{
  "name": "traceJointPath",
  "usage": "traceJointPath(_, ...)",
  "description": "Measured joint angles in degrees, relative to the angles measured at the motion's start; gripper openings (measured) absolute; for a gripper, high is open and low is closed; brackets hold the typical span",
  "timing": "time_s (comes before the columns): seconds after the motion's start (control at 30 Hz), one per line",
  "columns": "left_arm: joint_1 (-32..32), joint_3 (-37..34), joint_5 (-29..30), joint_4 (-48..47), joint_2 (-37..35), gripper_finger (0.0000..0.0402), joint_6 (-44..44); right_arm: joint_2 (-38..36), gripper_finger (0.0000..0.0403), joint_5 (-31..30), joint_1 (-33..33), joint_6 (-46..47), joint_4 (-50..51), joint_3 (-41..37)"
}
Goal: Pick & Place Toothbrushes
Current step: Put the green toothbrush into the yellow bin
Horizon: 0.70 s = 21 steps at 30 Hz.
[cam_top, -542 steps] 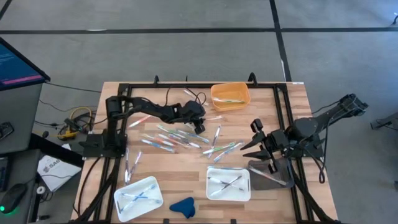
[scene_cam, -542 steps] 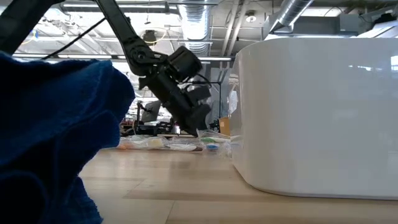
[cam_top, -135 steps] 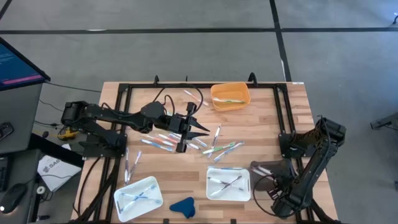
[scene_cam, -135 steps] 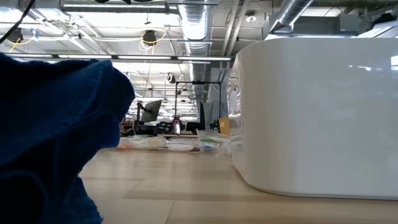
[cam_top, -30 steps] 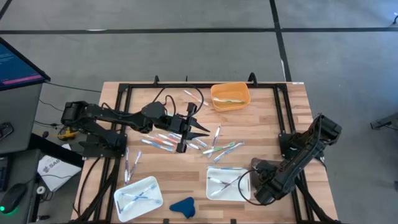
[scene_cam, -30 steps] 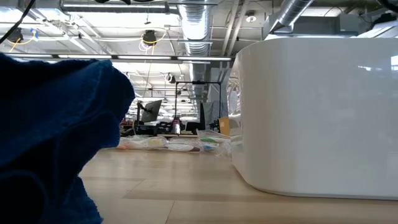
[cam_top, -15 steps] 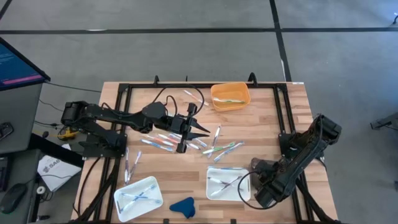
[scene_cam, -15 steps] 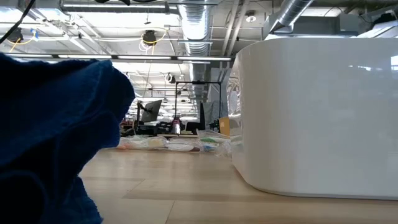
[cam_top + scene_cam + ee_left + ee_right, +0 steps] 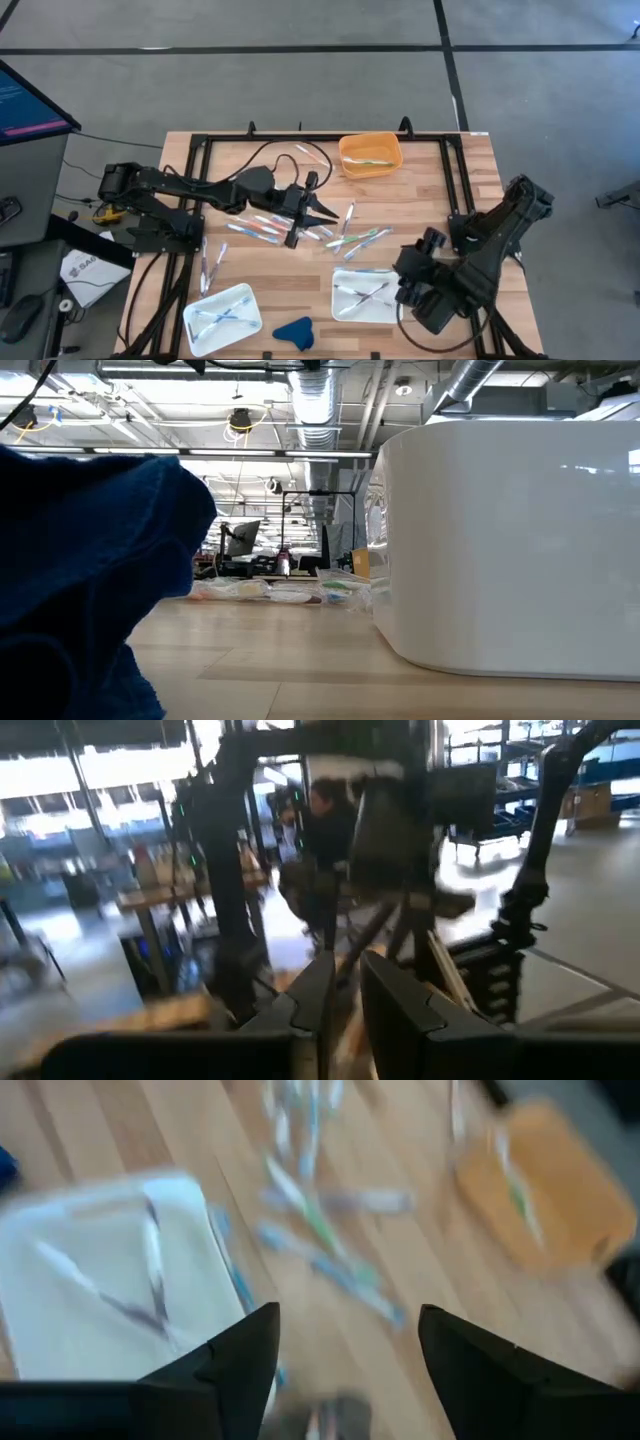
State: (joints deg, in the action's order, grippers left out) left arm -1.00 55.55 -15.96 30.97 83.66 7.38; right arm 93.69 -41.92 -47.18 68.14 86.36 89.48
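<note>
Hovering just beside the white tray (image 9: 366, 294) at the table's near right, the right gripper (image 9: 408, 275) shows its fingers (image 9: 232, 1365) spread wide w/ nothing between them in the right wrist view. Risk here, as I judge it: the arm sits well above the tray rim, but a careless descent could clip the rim and tip or shove the tray, spilling the brushes already lying crossed inside. One blue-handled brush lies just beside the tray's far edge and could get swept along too.

Left gripper (image 9: 310, 208) hangs over the loose toothbrushes (image 9: 270, 224) mid-table. Its fingers (image 9: 392, 1010) stand close together w/ only a slim gap; whether a brush is pinched there I can't tell. If one is held thinly, it could slip or twist out. If not, a descent into such a dense pile risks catching two sticks at once or scattering neighbours.

Where the task's things are:
- main scatter mid-table, plus green/white ones (image 9: 362, 238) nearer the right tray
- a few at the left edge (image 9: 210, 262)
- several in the left white tray (image 9: 222, 317)
- one or two in the orange bin (image 9: 370, 154) at the far side

Other stuff: a blue cloth (image 9: 293, 331) sits btwn the two white trays at the near edge and blocks much of the low view; a black cable (image 9: 290, 160) loops near the left arm, could snag. Black frame rails (image 9: 462, 190) box in the table sides, limiting arm sweep.
</note>
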Motion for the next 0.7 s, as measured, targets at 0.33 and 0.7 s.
traceJointPath(0.33,-3.97,0.0,-0.59,-11.68,0.0,0.0047,-6.34,-1.3,0.0234,-9.04,1.86,-28.12,-15.14,2.0)
traceJointPath(0.7,-12.8,0.0,0.61,-13.87,0.0,0.0047,-9.89,-1.95,0.0234,5.01,8.03,-58.38,-33.2,1.15)
